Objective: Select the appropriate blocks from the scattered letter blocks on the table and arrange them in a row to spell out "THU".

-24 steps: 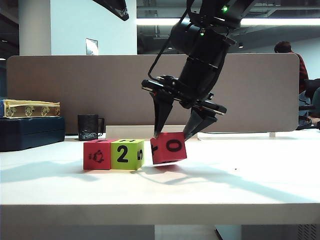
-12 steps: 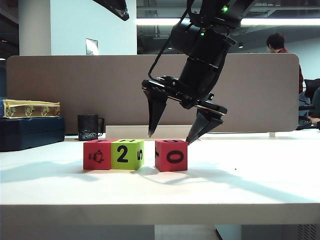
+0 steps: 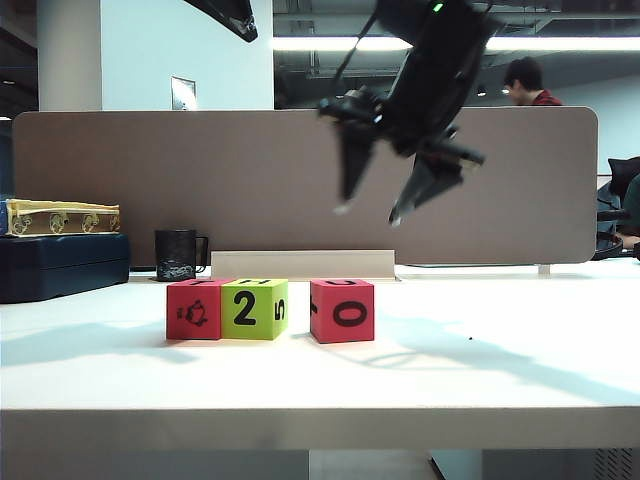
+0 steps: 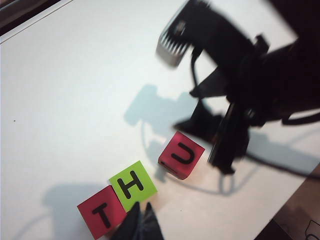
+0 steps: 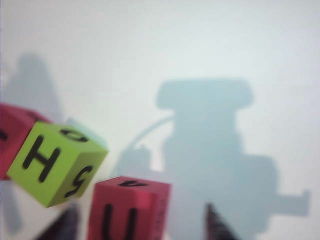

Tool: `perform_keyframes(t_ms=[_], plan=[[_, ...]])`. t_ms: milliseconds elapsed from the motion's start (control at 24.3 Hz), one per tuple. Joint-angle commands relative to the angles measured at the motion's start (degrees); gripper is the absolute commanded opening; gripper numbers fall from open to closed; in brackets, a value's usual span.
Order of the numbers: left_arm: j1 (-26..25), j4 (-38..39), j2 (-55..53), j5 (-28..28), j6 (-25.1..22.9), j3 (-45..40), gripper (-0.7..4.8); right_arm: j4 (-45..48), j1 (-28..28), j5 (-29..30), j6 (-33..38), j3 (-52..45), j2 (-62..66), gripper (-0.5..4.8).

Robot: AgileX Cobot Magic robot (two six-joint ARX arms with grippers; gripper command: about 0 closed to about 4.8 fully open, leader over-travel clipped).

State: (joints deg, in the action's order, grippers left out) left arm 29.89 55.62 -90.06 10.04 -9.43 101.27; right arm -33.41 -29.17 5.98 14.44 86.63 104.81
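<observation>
Right gripper clear above the U block

Right gripper (image 3: 370, 212) hung spread wide and empty above your red U block (image 3: 342, 311), which sat on the table (image 3: 480, 370) slightly apart from the touching T (image 4: 101, 216) and green H (image 4: 132, 184); left gripper (image 4: 141, 225): state unclear

I work in an open-plan office. My wide, plain white counter (image 3: 520, 375) is a desk top backed by a brown-grey fabric partition panel with rounded corners (image 3: 150, 185), the kind that divides workstations. Beyond it hang long strip ceiling lights (image 3: 560, 44) under a dark, exposed ceiling, and a dark-haired person in a red top (image 3: 524, 82) stands at another station. On my counter's far left sit a black ceramic mug (image 3: 179, 254) and a dark blue case (image 3: 62, 264) with a yellow patterned box (image 3: 60, 217) stacked on it.
</observation>
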Motion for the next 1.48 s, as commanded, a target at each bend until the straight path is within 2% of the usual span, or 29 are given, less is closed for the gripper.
perform_keyframes(t_ms=[41, 82, 247, 535, 947, 1482], plan=[[-0.04, 0.31, 0.35, -0.02, -0.26, 0.20, -0.06, -2.95, 0.90, -0.96, -2.78, 0.09, -0.96, 0.17], [-0.04, 0.48, 0.35, -0.48, -0.26, 0.20, -0.06, -4.57, 1.16, -1.03, -3.56, 0.09, -1.03, -0.04], [-0.04, 1.29, 0.35, -3.96, -0.50, 0.20, -0.06, -8.39, 1.36, -1.36, -4.17, -0.33, -0.07, -0.05], [-0.15, 5.16, 0.35, -4.02, -1.40, 0.20, -0.06, -10.40, 0.31, 0.42, -4.15, -0.87, 3.21, -0.05], [-0.15, 10.38, 1.29, -3.78, -2.58, 0.20, -0.06, -6.36, -2.49, 1.40, -2.75, -1.01, 5.79, -0.05], [-0.15, 10.43, 3.98, -3.54, -2.58, 0.20, -0.06, -0.46, -5.03, 3.19, 0.50, -0.85, 8.13, -0.05]])
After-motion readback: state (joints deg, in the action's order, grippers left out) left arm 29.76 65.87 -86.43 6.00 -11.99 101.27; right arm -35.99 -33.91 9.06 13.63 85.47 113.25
